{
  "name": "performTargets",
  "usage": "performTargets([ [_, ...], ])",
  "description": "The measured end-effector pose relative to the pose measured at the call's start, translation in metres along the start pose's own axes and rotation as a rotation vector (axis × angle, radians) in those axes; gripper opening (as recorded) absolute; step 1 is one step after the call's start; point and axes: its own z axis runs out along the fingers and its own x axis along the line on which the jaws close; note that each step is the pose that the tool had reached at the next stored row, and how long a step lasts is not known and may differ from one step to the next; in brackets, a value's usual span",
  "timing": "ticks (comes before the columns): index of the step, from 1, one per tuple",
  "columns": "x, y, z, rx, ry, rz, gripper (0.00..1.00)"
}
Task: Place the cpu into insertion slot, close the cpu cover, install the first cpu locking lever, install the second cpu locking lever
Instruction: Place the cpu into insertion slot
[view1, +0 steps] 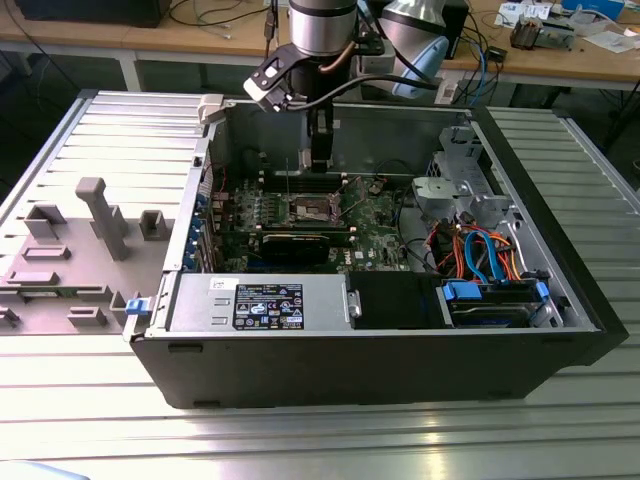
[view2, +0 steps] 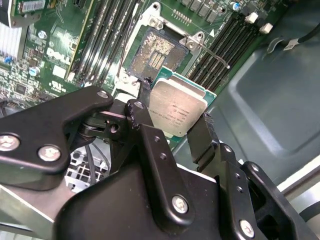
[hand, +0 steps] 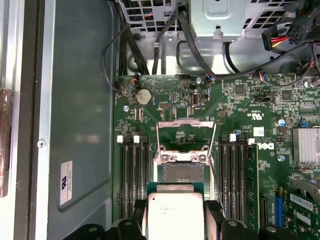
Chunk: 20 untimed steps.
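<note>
Over on the left of the tabletop, grey fixture blocks are seen standing, well apart from the work. In the middle, inside the open computer case, the gripper is hung over the green board, jaws clamped on the cpu. The chip is held just short of the bare insertion slot, not touching it. The cpu cover is swung open. Placement is judged the step in hand, and squaring chip to socket is called for.

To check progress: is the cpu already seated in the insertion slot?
No, the gripper holds the cpu apart from the empty insertion slot.
</note>
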Motion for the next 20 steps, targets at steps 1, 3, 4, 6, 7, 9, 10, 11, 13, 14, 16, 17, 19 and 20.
performTargets([
  [1,-0.0001,0.0,0.0006,0.0003,0.0002,-0.006,0.54],
  [3,-0.0002,-0.0004,0.0039,0.0006,-0.001,-0.007,0.54],
  [4,-0.0002,-0.0004,0.0055,0.0006,-0.0016,-0.007,0.54],
  [6,-0.0003,-0.0005,0.0085,0.0001,-0.0022,0.004,0.54],
  [7,-0.0004,-0.0006,0.0105,-0.0003,-0.0026,0.016,0.54],
  [9,-0.0005,-0.0008,0.0138,-0.0009,-0.0032,0.028,0.54],
  [10,-0.001,-0.0009,0.0156,-0.001,-0.0032,0.031,0.54],
  [11,-0.0016,-0.0009,0.0167,-0.001,-0.0033,0.032,0.54],
  [13,-0.0033,-0.0011,0.0196,-0.0011,-0.0034,0.032,0.54],
  [14,-0.0034,-0.0011,0.0201,-0.0009,-0.0064,0.032,0.54],
  [16,-0.0035,-0.0011,0.0201,-0.0008,-0.0103,0.032,0.54],
  [17,-0.0034,-0.0011,0.0204,-0.001,-0.0116,0.032,0.54],
  [19,-0.0034,-0.0012,0.022,-0.0008,-0.0217,0.031,0.54],
  [20,-0.0034,-0.0012,0.0238,-0.0008,-0.0225,0.031,0.54],
])
